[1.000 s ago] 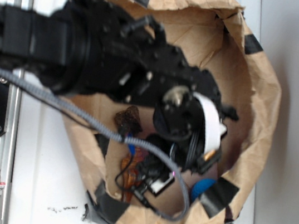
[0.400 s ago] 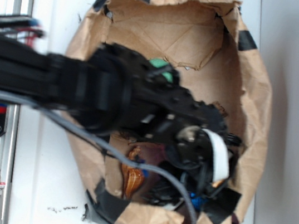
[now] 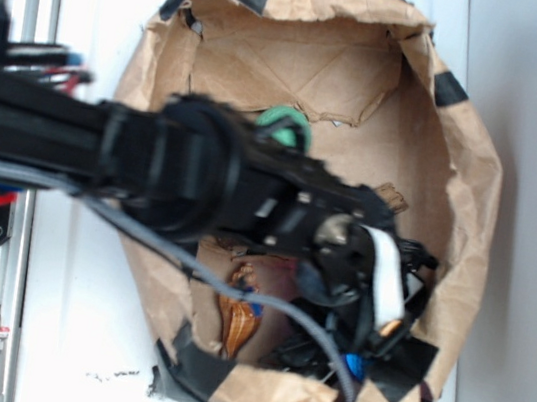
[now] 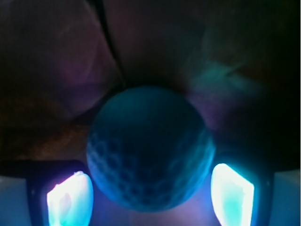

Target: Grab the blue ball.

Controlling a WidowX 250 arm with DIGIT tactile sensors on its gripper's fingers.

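Note:
The blue ball (image 4: 150, 150) is dimpled and fills the middle of the wrist view, lying on the dark floor of the brown paper bag (image 3: 370, 65). My gripper (image 4: 150, 195) is open, with its glowing fingertips (image 4: 70, 200) on either side of the ball's lower half, close to it. In the exterior view the black arm reaches down into the bag's lower right, and only a blue sliver of the ball (image 3: 353, 363) shows under the gripper (image 3: 360, 348).
A green textured ball (image 3: 282, 124) peeks out behind the arm near the bag's middle. An orange-brown object (image 3: 237, 320) lies at the bag's lower left. Black tape patches (image 3: 193, 367) line the rim. The bag walls stand close around the gripper.
The arm has shifted slightly lower and to the right, over the blue ball, which it now mostly hides in the exterior view.

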